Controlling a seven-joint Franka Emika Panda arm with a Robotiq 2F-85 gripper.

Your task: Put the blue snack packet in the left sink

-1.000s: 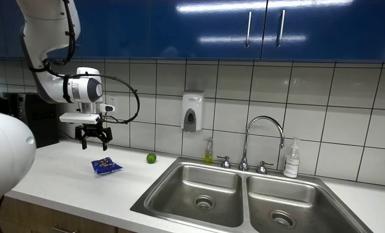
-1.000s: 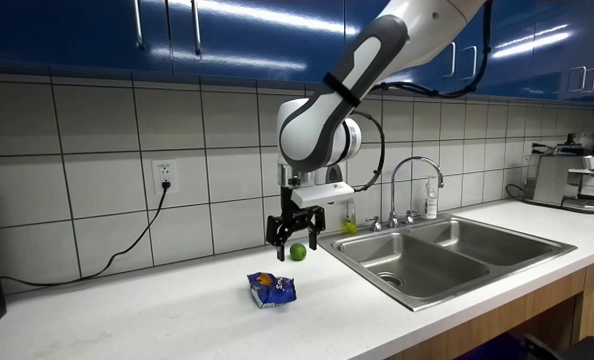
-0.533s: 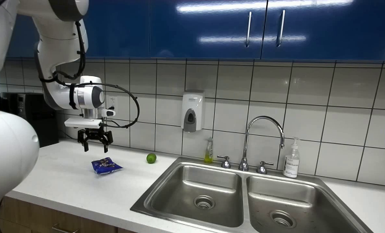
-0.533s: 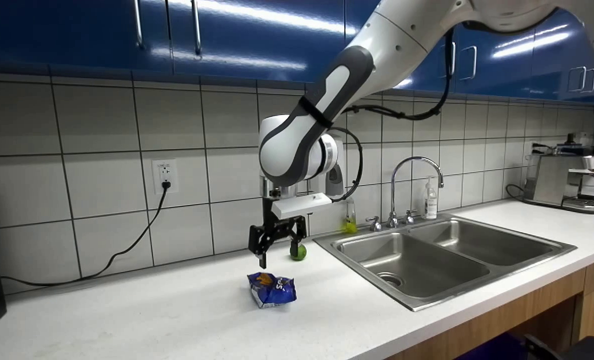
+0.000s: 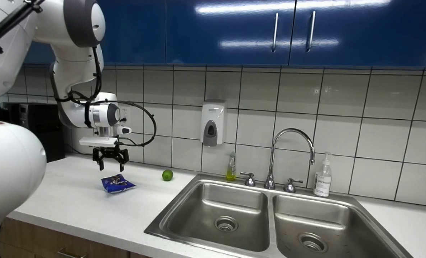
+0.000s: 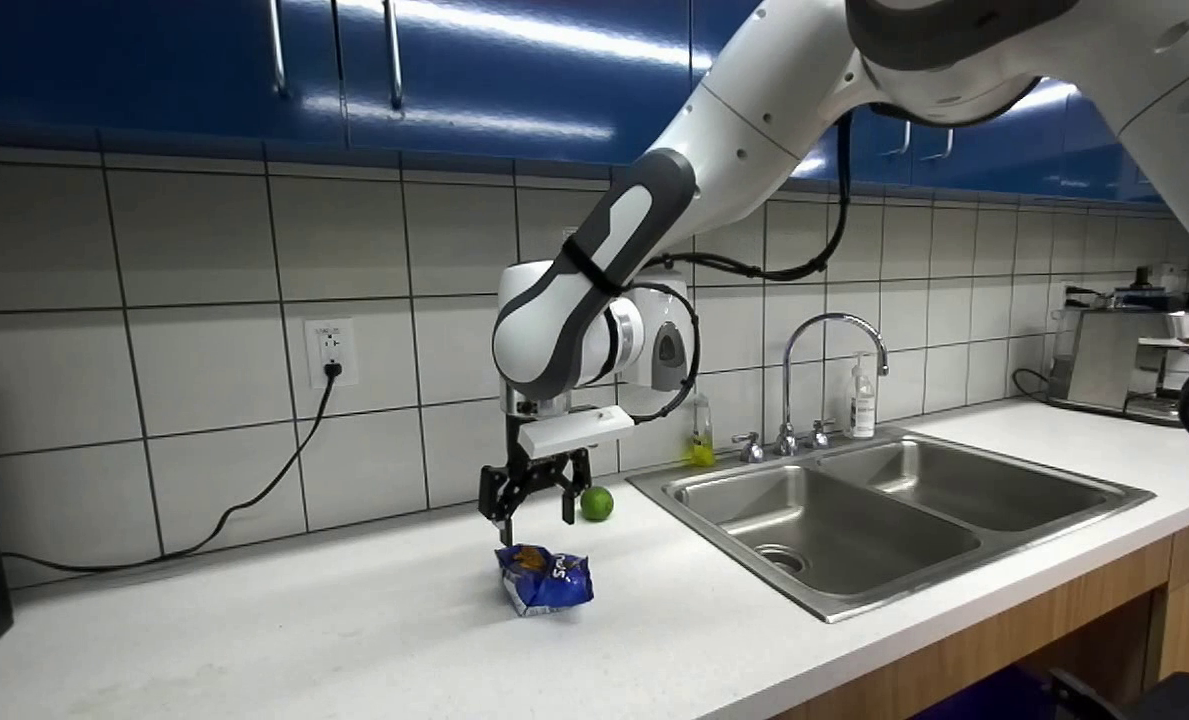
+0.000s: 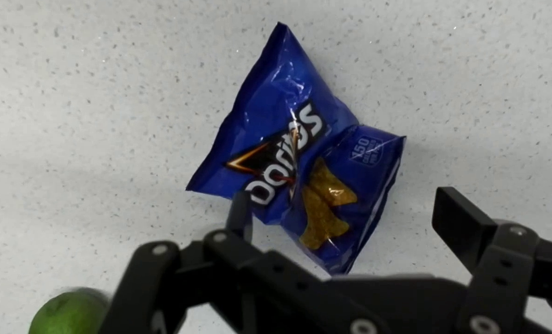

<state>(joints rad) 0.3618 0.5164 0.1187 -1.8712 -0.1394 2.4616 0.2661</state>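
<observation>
Grab blue packet (image 7: pixel 294 153)
Your gripper (image 5: pixel 111 167) is spread, holding nothing; go low over packet's mid b4 squeezing.

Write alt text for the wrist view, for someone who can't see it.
A crinkled blue Doritos packet lies on a speckled pale counter, not gripped. Across the bottom, a black gripper has its jaws apart, one overlapping the packet's edge from this angle. A green fruit is partly visible at lower left.

Both exterior views toward tiled wall (image 5: pixel 259 89), wrist view downward
</observation>
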